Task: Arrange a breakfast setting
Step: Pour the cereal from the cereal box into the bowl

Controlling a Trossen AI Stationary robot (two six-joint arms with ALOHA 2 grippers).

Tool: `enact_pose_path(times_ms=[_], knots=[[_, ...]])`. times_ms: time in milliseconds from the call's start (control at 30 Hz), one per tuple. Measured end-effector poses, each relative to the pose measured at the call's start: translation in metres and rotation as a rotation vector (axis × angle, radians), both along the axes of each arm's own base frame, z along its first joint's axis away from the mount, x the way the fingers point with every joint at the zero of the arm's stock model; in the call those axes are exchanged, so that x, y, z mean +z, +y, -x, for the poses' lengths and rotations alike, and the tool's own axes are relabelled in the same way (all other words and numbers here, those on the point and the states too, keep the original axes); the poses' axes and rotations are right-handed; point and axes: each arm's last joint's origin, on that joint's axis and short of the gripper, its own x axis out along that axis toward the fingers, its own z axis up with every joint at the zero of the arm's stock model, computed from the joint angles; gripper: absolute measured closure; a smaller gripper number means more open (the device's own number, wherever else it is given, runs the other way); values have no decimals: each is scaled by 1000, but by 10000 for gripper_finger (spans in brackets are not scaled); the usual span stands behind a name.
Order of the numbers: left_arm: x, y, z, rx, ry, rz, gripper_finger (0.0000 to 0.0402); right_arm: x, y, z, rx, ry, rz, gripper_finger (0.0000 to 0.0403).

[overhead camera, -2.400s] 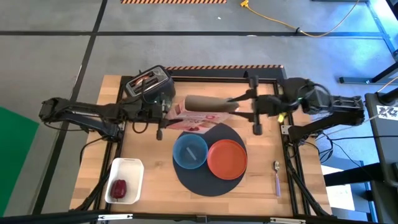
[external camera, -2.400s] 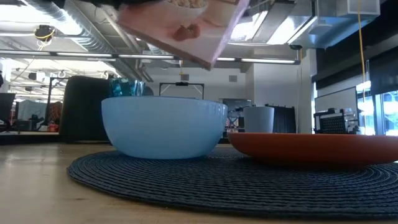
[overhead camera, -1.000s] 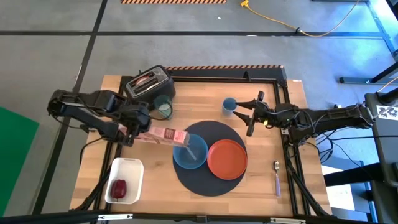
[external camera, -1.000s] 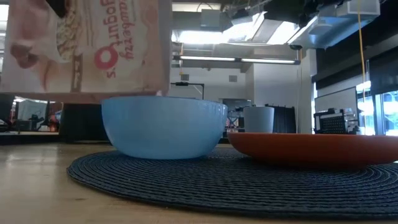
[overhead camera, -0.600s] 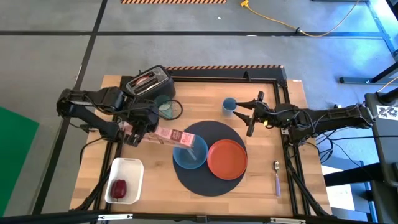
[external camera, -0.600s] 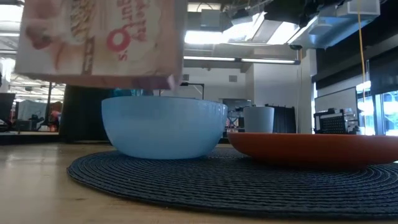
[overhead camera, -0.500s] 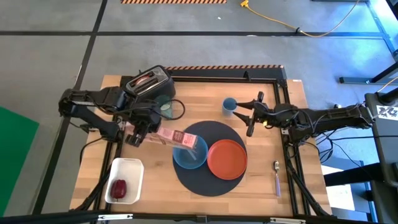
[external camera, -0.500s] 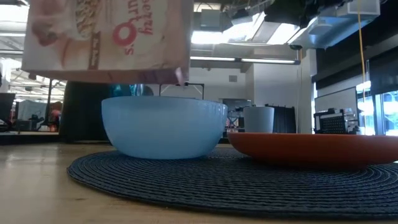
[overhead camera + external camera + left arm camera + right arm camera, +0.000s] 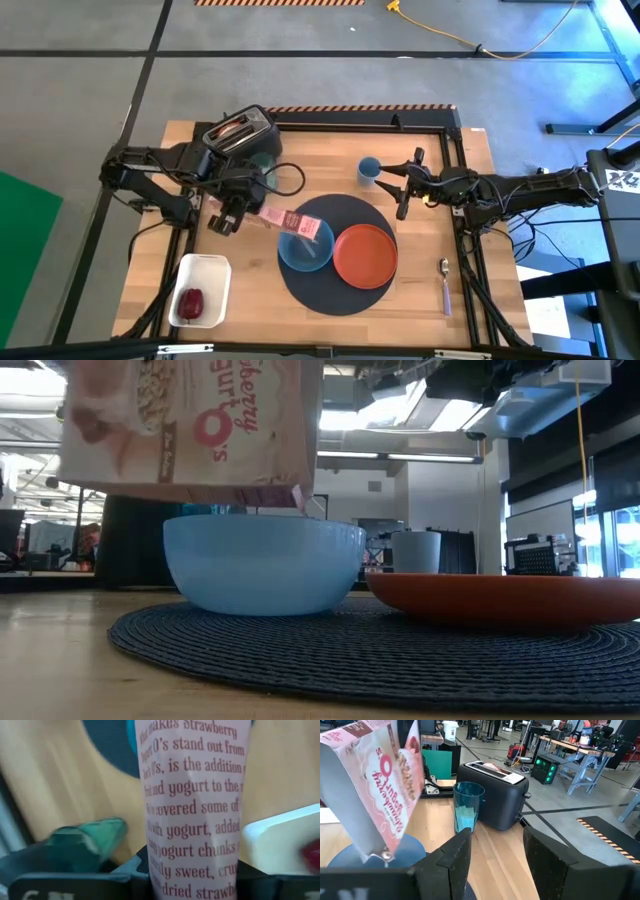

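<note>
My left gripper (image 9: 248,212) is shut on a red-and-white cereal box (image 9: 290,222), holding it tilted over the blue bowl (image 9: 305,248). The bowl and the orange plate (image 9: 365,256) sit on the round dark mat (image 9: 335,290). My right gripper (image 9: 398,190) is open and empty above the table's far right part. The teal glass (image 9: 467,810) stands beside the black toaster (image 9: 240,135), which holds the round bread (image 9: 232,128). The purple-handled spoon (image 9: 445,285) lies at the right. The dark-red fruit (image 9: 192,301) lies in a white tray. My left gripper pinches the cereal box between its two fingers at the end farthest from the bowl (image 9: 195,877), one finger (image 9: 135,867) on each broad face, the narrow printed side facing the wrist camera. The fingers come from the table's left. The box is lifted clear, its other end (image 9: 380,851) lower, just above the bowl.
A small blue-grey cup (image 9: 368,168) stands on the wood far of the mat, close to my right gripper. The white tray (image 9: 205,272) sits at the near left. A black frame (image 9: 360,118) runs along the far edge.
My left gripper has moved a little toward the table's left edge and turned with the cereal box, so the box's free end now reaches farther over the blue bowl. The box stays lifted and tilted. My right gripper has moved down and a little sideways.
</note>
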Motion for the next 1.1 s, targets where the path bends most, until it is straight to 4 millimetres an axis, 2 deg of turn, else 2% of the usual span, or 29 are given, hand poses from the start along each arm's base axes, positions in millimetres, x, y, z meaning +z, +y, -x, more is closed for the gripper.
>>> enact_pose_path(times_ms=[200,400,700,1100], knots=[[10,2,14,-62,-53,-117,310,-1,0,0,0,6,1,231],[11,-16,18,-228,-56,-173,310,-2,0,0,1,19,8,231],[14,-26,25,-255,-94,-295,310,-2,0,0,1,21,9,231],[27,-22,44,-284,-165,-430,310,-2,0,0,1,21,9,231]])
